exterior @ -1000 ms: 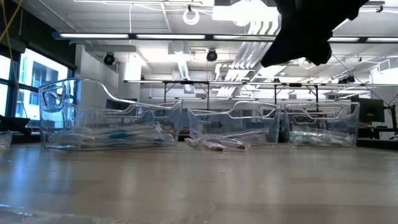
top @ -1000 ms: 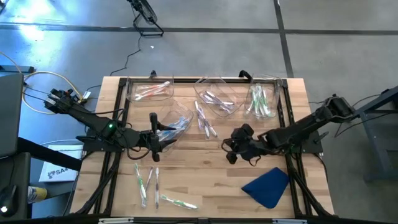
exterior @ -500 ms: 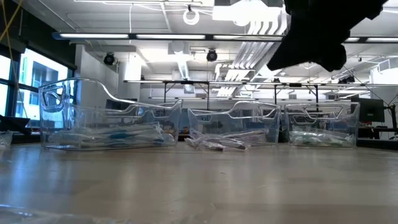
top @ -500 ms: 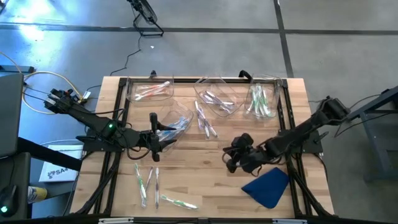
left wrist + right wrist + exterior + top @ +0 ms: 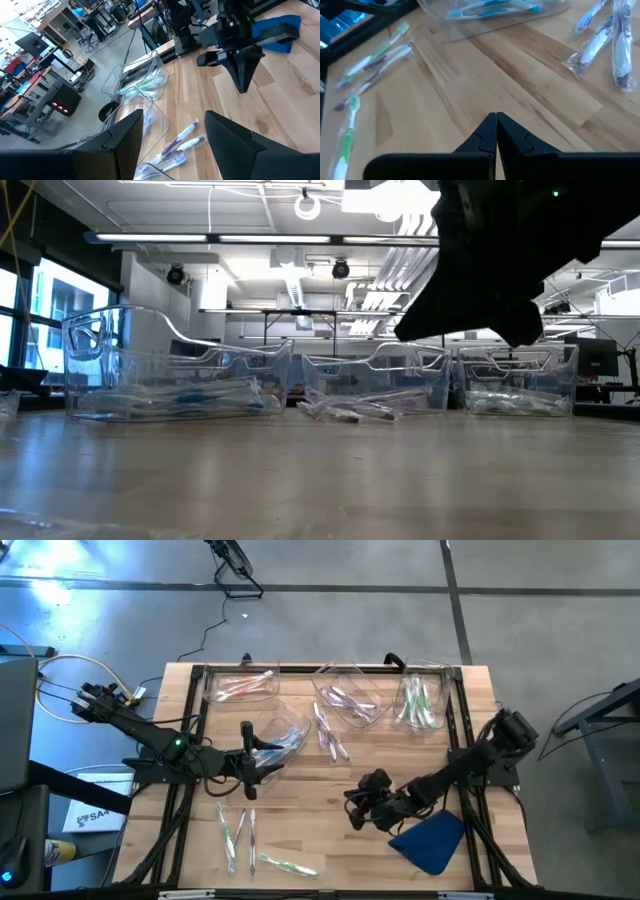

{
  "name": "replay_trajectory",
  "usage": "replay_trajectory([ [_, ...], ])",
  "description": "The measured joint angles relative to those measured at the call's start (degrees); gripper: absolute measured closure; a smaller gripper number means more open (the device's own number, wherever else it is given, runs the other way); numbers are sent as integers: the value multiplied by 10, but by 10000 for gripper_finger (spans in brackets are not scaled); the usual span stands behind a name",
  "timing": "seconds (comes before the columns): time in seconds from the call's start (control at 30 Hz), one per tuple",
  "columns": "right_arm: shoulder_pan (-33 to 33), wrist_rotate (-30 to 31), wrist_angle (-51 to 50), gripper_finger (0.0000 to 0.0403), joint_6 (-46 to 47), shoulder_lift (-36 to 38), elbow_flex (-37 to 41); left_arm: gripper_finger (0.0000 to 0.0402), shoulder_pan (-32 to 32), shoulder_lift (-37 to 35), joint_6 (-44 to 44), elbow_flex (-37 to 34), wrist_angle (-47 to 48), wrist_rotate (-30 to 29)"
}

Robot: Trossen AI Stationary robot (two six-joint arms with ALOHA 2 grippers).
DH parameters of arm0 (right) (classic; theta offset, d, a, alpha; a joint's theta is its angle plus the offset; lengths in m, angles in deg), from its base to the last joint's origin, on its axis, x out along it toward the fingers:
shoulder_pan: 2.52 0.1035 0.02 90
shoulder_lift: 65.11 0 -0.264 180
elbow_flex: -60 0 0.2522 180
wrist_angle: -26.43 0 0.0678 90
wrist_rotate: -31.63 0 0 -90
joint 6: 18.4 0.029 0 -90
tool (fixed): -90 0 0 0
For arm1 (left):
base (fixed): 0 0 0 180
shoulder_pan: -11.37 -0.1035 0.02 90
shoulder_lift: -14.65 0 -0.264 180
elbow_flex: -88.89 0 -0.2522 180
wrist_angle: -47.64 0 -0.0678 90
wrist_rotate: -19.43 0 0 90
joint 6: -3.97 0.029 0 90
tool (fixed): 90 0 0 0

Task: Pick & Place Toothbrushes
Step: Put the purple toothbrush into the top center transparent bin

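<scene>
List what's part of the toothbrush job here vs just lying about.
Job:
loose toothbrushes at the near left
loose toothbrushes by the bins
clear bins with brushes inside
right hand, shut
left hand, open

Lying about:
blue cloth

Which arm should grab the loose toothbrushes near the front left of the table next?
Probably left. The left claw is open and sits just behind the loose toothbrushes. The right claw is shut and farther off, near the blue cloth.
</scene>
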Motion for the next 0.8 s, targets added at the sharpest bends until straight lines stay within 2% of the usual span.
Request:
replay_trajectory([
  [0.37,-19,25,3,400,-6,-21,0,195,0,0,0,0,0,0],
  [0.53,-40,-39,-5,400,-40,-21,0,195,0,0,0,0,0,0],
  [0.63,-49,-54,-4,399,-69,-21,0,195,0,0,0,0,0,0],
  [0.7,-54,-56,-4,390,-93,-21,0,195,0,0,0,0,0,0],
  [0.8,-65,-55,-6,355,-110,-21,0,195,0,0,0,0,0,0],
])
